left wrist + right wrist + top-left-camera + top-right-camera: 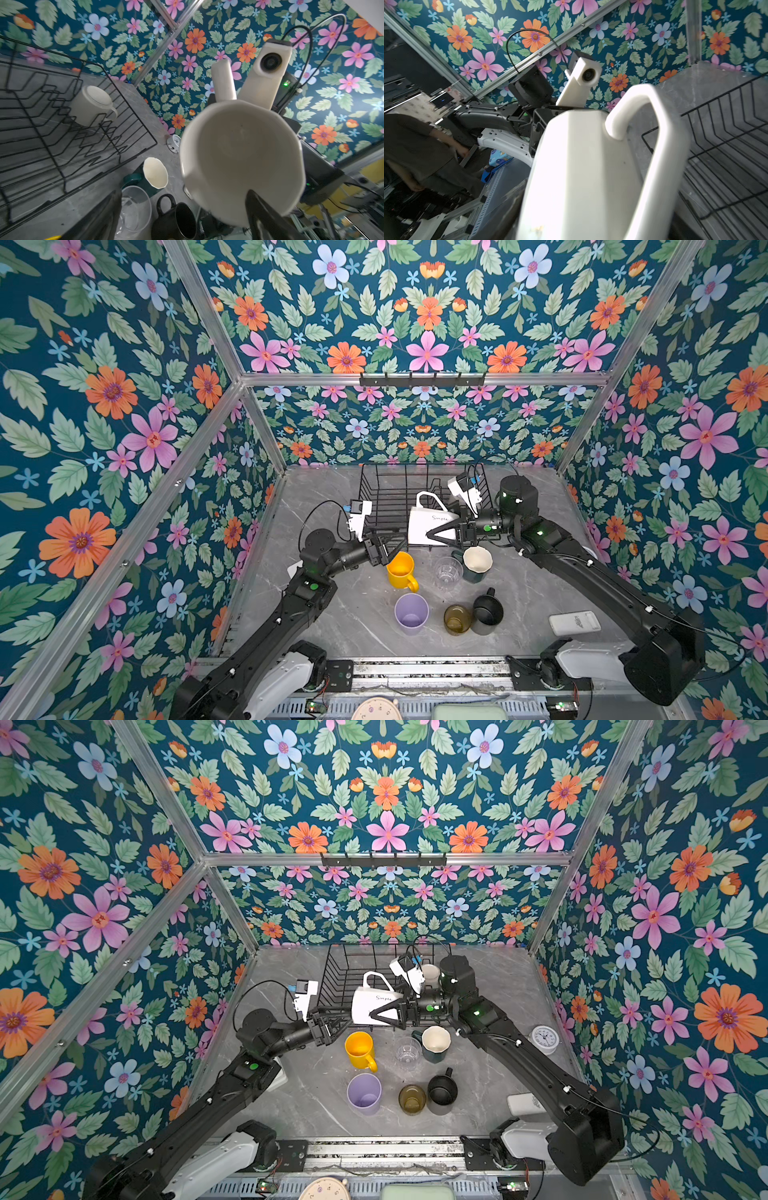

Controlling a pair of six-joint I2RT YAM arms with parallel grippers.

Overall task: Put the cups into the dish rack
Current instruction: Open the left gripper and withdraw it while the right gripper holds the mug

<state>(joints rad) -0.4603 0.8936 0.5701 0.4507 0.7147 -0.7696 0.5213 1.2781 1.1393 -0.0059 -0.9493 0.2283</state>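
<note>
The right gripper (430, 536) is clamped on the white mug with script (428, 524). It holds the mug on its side in the air over the front rim of the dish rack (374, 497). One black finger lies across the mug's wall below the lettering, and the handle points up and towards the back of the desk (353, 614). The mug's mouth faces the left gripper (392, 545), whose jaws stand wide apart and hold nothing. It sits just beside the mug's rim. In the left wrist view one of its fingers (259, 216) crosses in front of that rim, but I cannot tell whether it touches.

The rack stands at the middle of the desk's back edge. A second white mug (430, 973) sits bottom up in the rack's far right corner.

Six cups stand upright on the desk in front of the rack:
- the yellow mug (401, 570), nearest the left gripper
- the clear glass (448, 572), just beside the dark green mug (476, 564)
- nearer the front edge, the lilac tumbler (411, 614), the amber glass (457, 619) and the black mug (487, 612). The last two are touching or nearly so.

A small white alarm clock (545, 1039) stands near the right edge.
</note>
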